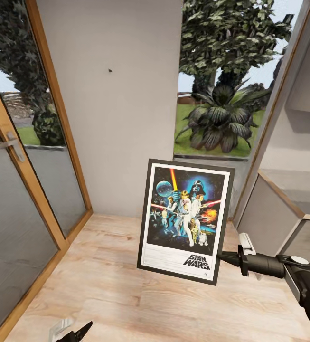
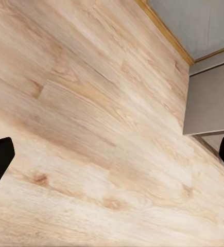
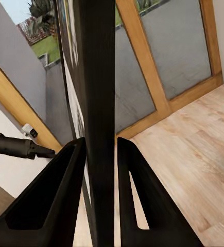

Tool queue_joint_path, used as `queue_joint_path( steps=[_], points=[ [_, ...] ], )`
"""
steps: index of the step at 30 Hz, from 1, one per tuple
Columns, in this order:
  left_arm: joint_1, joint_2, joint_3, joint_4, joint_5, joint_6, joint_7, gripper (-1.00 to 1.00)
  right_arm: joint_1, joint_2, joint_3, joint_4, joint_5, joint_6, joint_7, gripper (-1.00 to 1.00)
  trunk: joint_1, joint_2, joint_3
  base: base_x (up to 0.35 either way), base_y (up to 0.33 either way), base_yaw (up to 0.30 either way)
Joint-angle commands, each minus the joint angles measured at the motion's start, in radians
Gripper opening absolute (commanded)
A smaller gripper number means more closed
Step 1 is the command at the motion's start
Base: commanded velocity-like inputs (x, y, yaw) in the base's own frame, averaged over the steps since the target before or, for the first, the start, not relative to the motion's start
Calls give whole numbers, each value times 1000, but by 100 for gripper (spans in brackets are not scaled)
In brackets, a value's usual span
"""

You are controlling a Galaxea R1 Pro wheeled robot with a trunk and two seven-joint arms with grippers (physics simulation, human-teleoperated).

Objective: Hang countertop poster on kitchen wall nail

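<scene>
The framed Star Wars poster (image 1: 185,221) hangs upright, slightly tilted, above the wooden floor, its face toward me. My right gripper (image 1: 223,259) is shut on the poster's lower right edge. The right wrist view looks along the black frame edge (image 3: 99,77), with the gripper (image 3: 100,146) pinching it between both fingers (image 3: 55,200). A small dark wall nail (image 1: 110,71) sits high on the grey wall panel, up and left of the poster. My left gripper (image 1: 71,330) is low at the bottom edge, and stands open over bare floor (image 2: 114,157). The kitchen countertop is partly in view at the right edge.
A wood-framed glass door (image 1: 26,190) with a metal handle (image 1: 12,145) runs along the left. A tall window (image 1: 221,95) with plants outside lies right of the wall panel. A grey kitchen counter with a wooden-edged top (image 1: 273,209) stands at the right. Light wooden floor (image 1: 126,285) lies below.
</scene>
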Motion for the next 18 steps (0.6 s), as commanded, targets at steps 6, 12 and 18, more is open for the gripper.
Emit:
queue_joint_path(
  steps=[6, 12, 18],
  points=[
    [-1, 1, -8, 1, 4, -9, -1, 100, -1, 0, 0, 0, -1, 12, 5, -100, 1, -2, -2, 90, 339, -1],
    [-1, 1, -8, 1, 4, -9, -1, 100, -1, 0, 0, 1, -1, 12, 5, -100, 1, -2, -2, 77, 345, 0],
    [-1, 1, -8, 1, 4, -9, -1, 100, -1, 4, 0, 1, -1, 12, 5, -100, 1, -2, -2, 33, 347, 0]
  ],
)
